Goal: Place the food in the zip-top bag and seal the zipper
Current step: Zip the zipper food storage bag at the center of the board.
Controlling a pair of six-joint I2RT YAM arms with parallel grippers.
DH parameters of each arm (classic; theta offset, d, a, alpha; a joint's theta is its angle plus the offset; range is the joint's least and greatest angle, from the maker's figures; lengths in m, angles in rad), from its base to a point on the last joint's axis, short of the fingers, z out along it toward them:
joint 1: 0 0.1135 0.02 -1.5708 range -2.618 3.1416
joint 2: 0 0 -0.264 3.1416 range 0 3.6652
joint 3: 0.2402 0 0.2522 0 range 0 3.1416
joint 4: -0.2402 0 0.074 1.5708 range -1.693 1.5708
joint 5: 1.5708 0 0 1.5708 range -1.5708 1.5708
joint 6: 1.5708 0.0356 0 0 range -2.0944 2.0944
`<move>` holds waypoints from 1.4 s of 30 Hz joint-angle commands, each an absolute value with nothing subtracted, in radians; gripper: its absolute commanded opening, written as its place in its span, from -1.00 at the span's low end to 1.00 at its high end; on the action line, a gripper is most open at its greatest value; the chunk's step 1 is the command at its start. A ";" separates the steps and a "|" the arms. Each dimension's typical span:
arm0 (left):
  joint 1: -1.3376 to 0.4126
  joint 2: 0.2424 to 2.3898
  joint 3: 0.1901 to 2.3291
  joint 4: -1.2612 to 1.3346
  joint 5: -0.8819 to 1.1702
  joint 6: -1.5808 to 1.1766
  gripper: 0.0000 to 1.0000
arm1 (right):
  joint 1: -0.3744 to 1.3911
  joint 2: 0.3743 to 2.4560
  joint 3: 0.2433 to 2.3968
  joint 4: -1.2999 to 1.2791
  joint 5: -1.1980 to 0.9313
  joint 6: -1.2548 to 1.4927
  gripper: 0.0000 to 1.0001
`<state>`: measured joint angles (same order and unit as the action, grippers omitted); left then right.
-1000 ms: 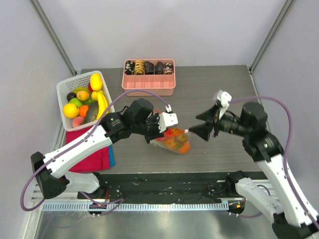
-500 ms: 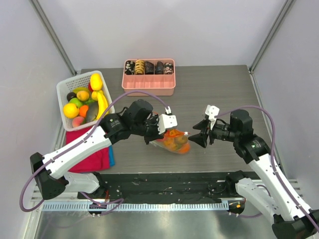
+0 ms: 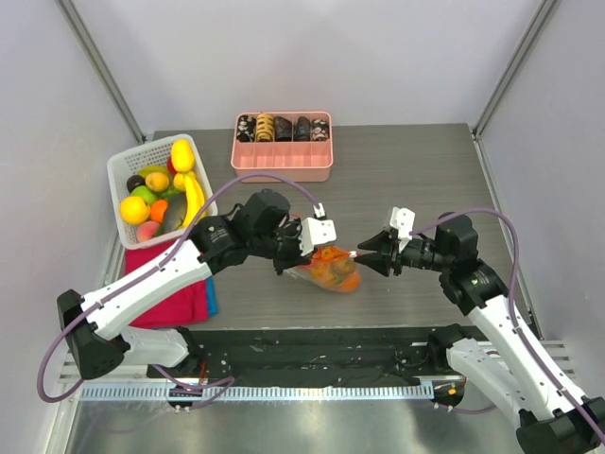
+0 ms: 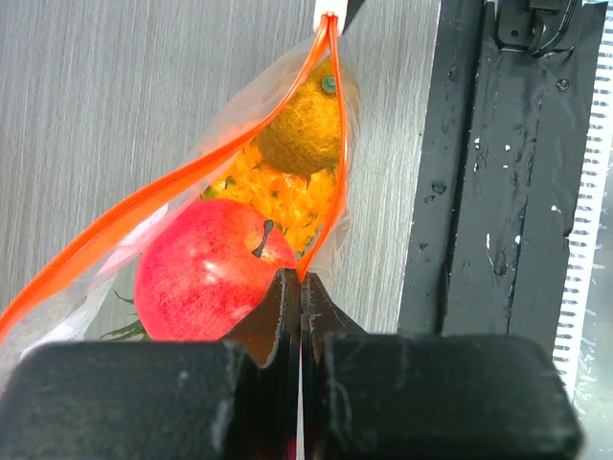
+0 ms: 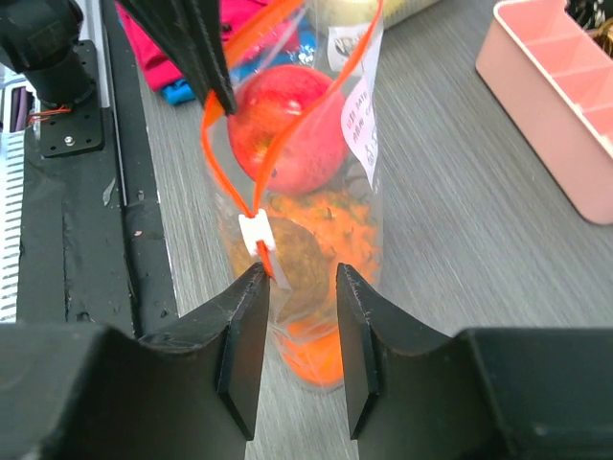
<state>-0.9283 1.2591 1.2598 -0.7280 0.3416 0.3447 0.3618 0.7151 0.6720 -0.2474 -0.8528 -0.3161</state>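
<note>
A grey table is seen, with the zip-top bag rested on it. A white basket of toy fruit is set well to the bag's left, and a pink divided tray well behind the bag. At the bag's left end, the mouth edge is pinched by the fully closed left gripper. At the bag's right end, the right gripper is held with a narrow gap, its pads apart from the plastic. Inside the bag a red apple, a pineapple and an orange ball are packed. The zipper gapes unsealed, and its white slider is found just ahead of the right fingertips.
</note>
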 commanded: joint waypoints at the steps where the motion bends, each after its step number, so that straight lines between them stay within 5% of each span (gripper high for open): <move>1: -0.934 1.259 1.275 -0.676 0.370 0.350 -1.00 | 0.373 0.683 0.666 -0.170 -0.902 -0.341 -0.21; 8: -0.934 1.273 1.285 -0.675 0.368 0.350 -1.00 | 0.385 0.695 0.672 -0.204 -0.908 -0.367 -0.36; 13: -0.933 1.275 1.287 -0.678 0.360 0.351 -1.00 | 0.391 0.701 0.673 -0.212 -0.900 -0.371 -0.97; 19: -0.934 1.278 1.287 -0.670 0.356 0.347 -1.00 | 0.391 0.690 0.670 -0.244 -0.893 -0.422 -0.97; 21: -0.933 1.282 1.308 -0.667 0.339 0.338 -0.73 | 0.393 0.690 0.673 -0.244 -0.890 -0.423 -0.97; 22: -0.933 1.281 1.319 -0.663 0.336 0.333 -0.33 | 0.391 0.690 0.675 -0.244 -0.887 -0.422 -0.98; 26: -0.936 1.285 1.371 -0.605 0.364 0.362 0.04 | 0.391 0.692 0.680 -0.244 -0.888 -0.425 -0.97; 42: -1.011 1.450 1.416 -0.459 0.465 0.583 0.10 | 0.396 0.699 0.699 -0.252 -0.868 -0.408 -0.98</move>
